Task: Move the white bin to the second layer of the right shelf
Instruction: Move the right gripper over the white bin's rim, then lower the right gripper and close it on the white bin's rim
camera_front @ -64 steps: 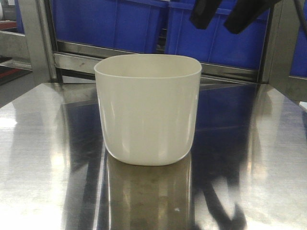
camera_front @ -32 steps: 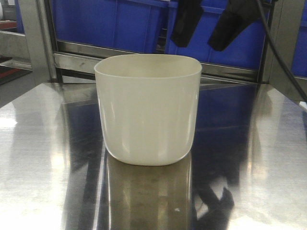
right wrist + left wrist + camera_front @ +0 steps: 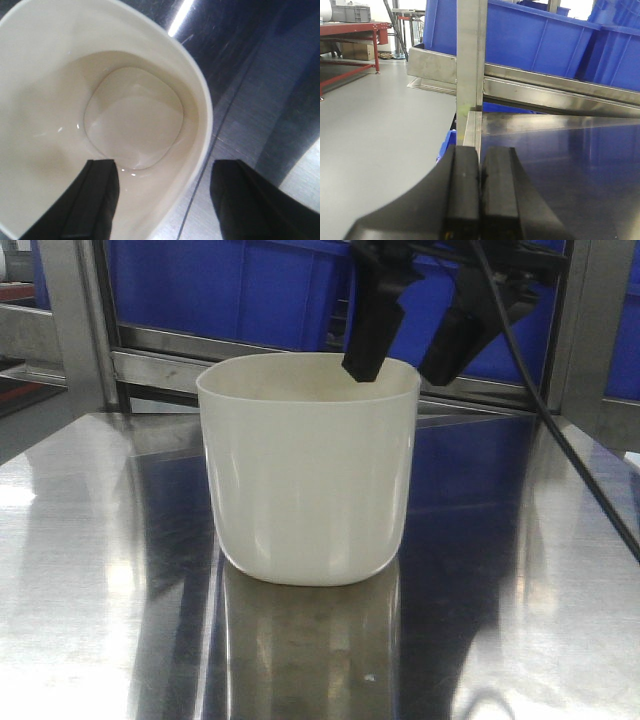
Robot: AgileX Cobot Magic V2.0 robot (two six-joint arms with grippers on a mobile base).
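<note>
The white bin (image 3: 310,480) stands upright on the mirror-like steel tabletop (image 3: 100,540), with nothing in it. My right gripper (image 3: 398,372) hangs open over the bin's far right rim. In the right wrist view the gripper (image 3: 165,170) straddles the wall of the bin (image 3: 75,90): one finger is over the inside, the other over the tabletop (image 3: 260,75) outside. It touches nothing that I can see. My left gripper (image 3: 480,155) is shut on nothing, near the table's left edge. The right shelf second layer is out of view.
Behind the table a steel rack (image 3: 480,390) carries large blue crates (image 3: 230,290). A steel upright post (image 3: 469,65) stands just ahead of my left gripper. A black cable (image 3: 560,440) trails down at the right. A red bench (image 3: 350,30) stands far off on the grey floor.
My right gripper has come down and to the left from the top of the view, staying open; its fingertips now reach the bin's rim level. The bin has not moved.
</note>
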